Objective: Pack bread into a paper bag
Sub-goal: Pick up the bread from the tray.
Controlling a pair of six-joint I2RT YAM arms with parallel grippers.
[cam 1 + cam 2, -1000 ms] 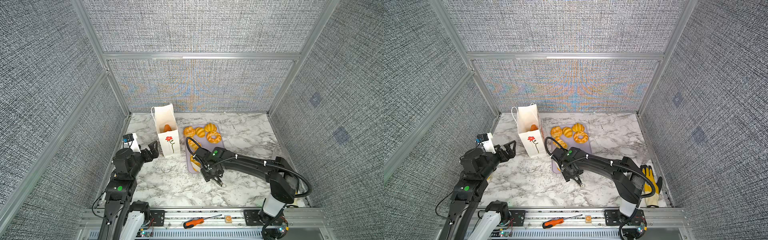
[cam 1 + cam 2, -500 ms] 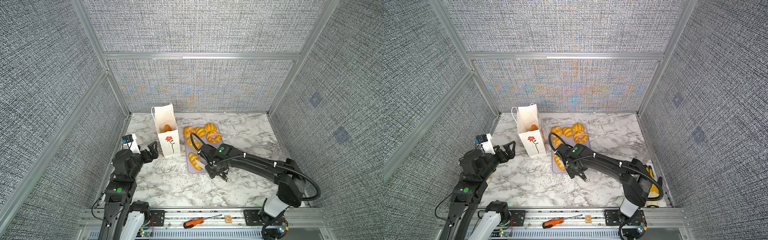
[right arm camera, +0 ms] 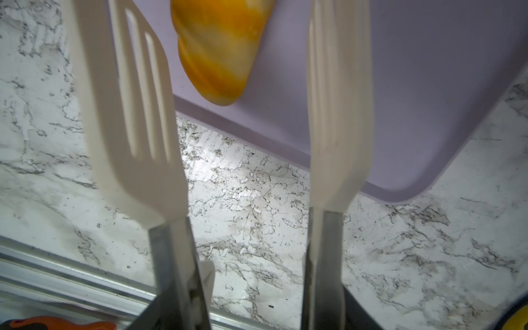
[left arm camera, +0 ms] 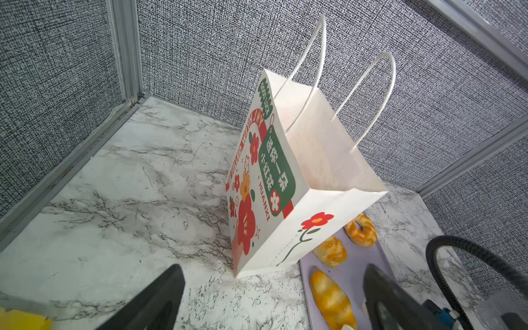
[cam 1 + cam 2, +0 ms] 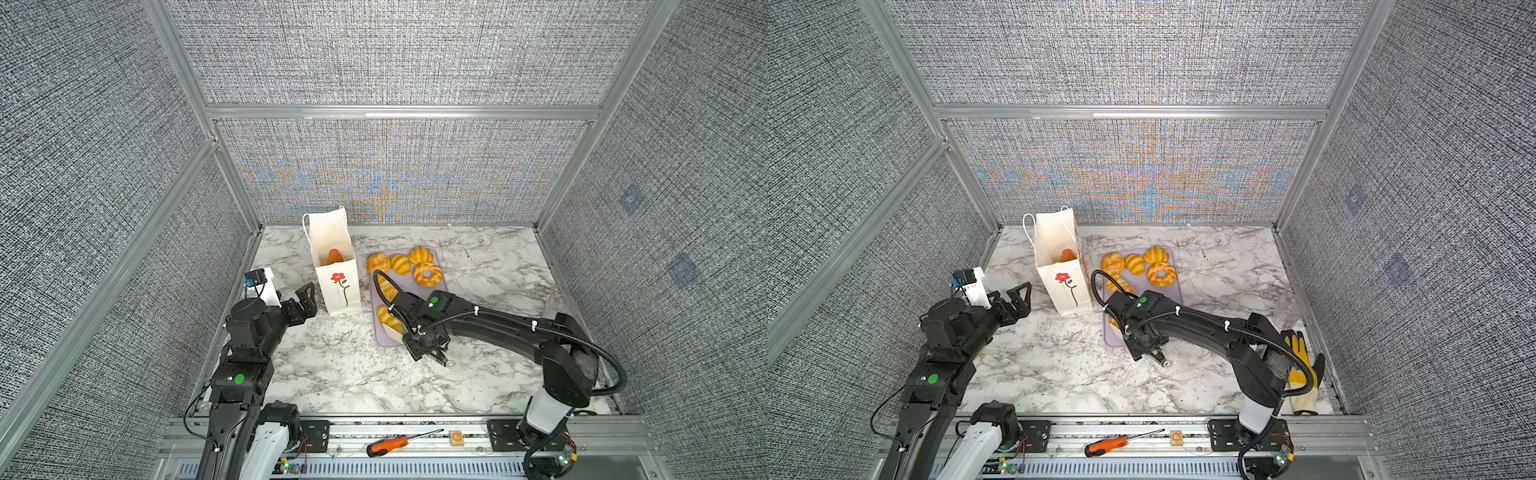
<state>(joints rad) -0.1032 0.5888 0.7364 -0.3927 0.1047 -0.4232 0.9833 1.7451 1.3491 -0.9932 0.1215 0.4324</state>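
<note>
My right claw (image 5: pixel 422 345) was clenched on the metal arms of the tongs (image 3: pixel 134 114). Their white blades stood apart over the near corner of the tray (image 3: pixel 400 100). Only the right wrist view showed this plainly: a striped roll (image 3: pixel 220 57) lay on the tray between the two blades. I could not tell whether either blade touched it. In both top views my arm hid most of that, leaving just a blade tip beside the roll.

My left claw (image 5: pixel 304 298) hung released and empty, its fingers (image 4: pixel 154 303) spread wide. It sat on the side of the bag (image 5: pixel 338 286) away from the tray, clear of the paper.

The bag stood upright just beside the tray, its mouth gaping. Both top views looked down into it and showed an orange-brown triangle (image 5: pixel 333 256) inside. The left wrist view showed only white inner paper there. It did show the bag's side panel, with red flowers and a green label with writing.

I counted six pieces on the tray. Besides the roll by the tongs, there was a second roll (image 5: pixel 384 286) farther in. At the tray's far end lay a bun (image 5: pixel 378 262), a croissant (image 5: pixel 400 264), a ribbed bun (image 5: pixel 421 254) and a doughnut (image 5: pixel 427 274).

A glove (image 5: pixel 1302 365) showed in a top view, well apart from the tray by my right arm's base. A screwdriver (image 5: pixel 386 445) lay on the front rail, also well apart from the tray.
</note>
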